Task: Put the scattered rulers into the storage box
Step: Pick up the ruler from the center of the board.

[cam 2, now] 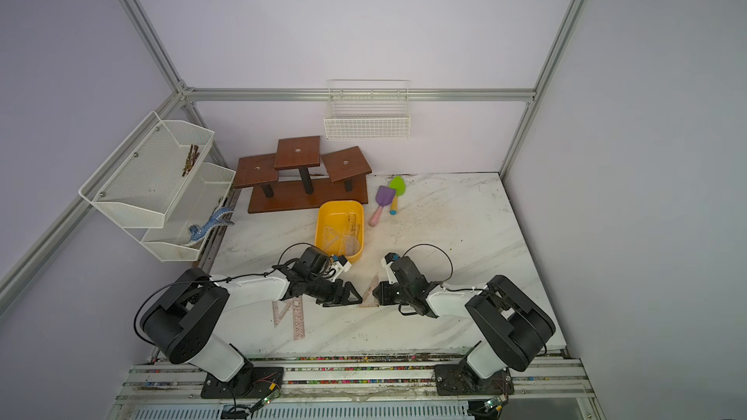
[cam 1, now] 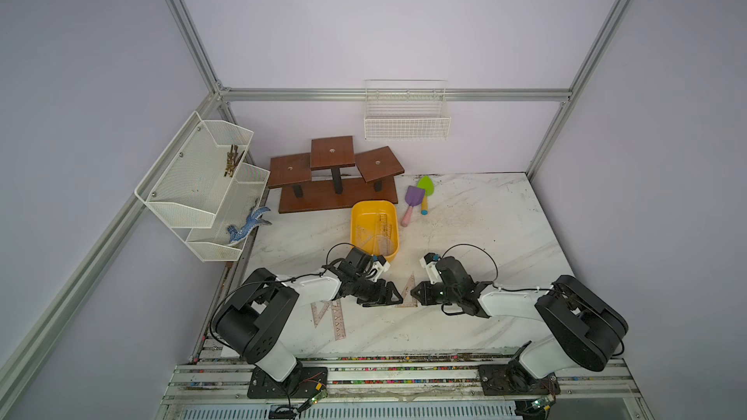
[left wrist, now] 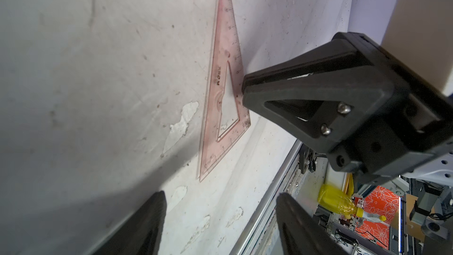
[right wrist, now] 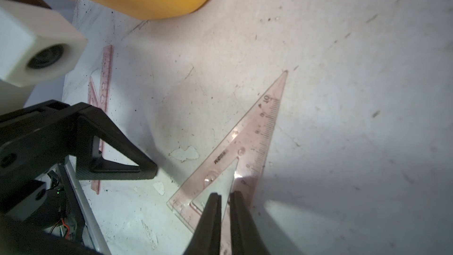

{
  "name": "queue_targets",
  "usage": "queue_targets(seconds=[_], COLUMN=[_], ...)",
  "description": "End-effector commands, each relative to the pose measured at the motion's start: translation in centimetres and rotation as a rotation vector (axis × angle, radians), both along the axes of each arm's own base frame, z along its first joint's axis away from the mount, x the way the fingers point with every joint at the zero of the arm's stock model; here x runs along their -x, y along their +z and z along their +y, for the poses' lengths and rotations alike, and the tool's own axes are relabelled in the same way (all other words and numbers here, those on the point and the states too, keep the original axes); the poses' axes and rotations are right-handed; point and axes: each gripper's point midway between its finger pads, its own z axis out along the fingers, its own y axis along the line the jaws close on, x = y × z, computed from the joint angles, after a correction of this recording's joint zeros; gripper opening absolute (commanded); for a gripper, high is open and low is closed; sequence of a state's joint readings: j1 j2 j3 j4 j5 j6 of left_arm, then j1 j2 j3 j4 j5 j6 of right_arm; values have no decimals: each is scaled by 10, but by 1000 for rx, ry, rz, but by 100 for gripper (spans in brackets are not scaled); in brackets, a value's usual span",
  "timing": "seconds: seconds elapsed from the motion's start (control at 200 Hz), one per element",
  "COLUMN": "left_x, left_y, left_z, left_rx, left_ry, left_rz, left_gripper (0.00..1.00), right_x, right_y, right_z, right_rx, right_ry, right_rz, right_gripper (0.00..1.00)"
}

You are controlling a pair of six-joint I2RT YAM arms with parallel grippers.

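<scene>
We are looking first at the table (cam 1: 465, 236), and then at the yellow box (cam 1: 372, 204), which is standing near its middle, just in front of the arms. Several clear rulers (cam 1: 382, 232) are already lying inside the box, overlapping each other; we cannot count them exactly. So we are judging the task as more than half done.

At least three pieces are waiting on the table. A long ruler (cam 1: 337, 319) and a second pinkish piece (cam 1: 319, 313) are lying side by side under the left arm, partly hidden by it. A pinkish set square (right wrist: 259, 138) is lying between the two grippers, near the front edge of the table and apart from the box.

The right gripper (right wrist: 225, 196) is sitting at the short end of this set square. Its jaws are standing almost together, with the strip that carries the scale passing between them, so we are reading this as a pinch on that edge. The set square is looking flat or nearly flat on the table; we cannot tell if it is lifting.

The left gripper (left wrist: 220, 193) is hovering just beside the set square on the opposite side, jaws wide apart and holding nothing. Its fingertips are not touching the plastic.
</scene>
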State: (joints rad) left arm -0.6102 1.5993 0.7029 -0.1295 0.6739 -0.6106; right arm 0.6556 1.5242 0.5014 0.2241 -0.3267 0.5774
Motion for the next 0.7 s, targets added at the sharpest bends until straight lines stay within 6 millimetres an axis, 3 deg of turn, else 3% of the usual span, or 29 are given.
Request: queue_targets(seconds=[0.0, 0.695], left_x=[5, 11], left_y=[-13, -23], left_z=[1, -9], left_rx=[-35, -56], left_ry=[3, -16], left_rz=[27, 57], left_gripper=[75, 74], right_x=[-3, 7], right_y=[0, -11], right_z=[0, -8], right_rx=[1, -3], right_ry=[7, 8], right_rz=[-15, -2], right_gripper=[16, 15])
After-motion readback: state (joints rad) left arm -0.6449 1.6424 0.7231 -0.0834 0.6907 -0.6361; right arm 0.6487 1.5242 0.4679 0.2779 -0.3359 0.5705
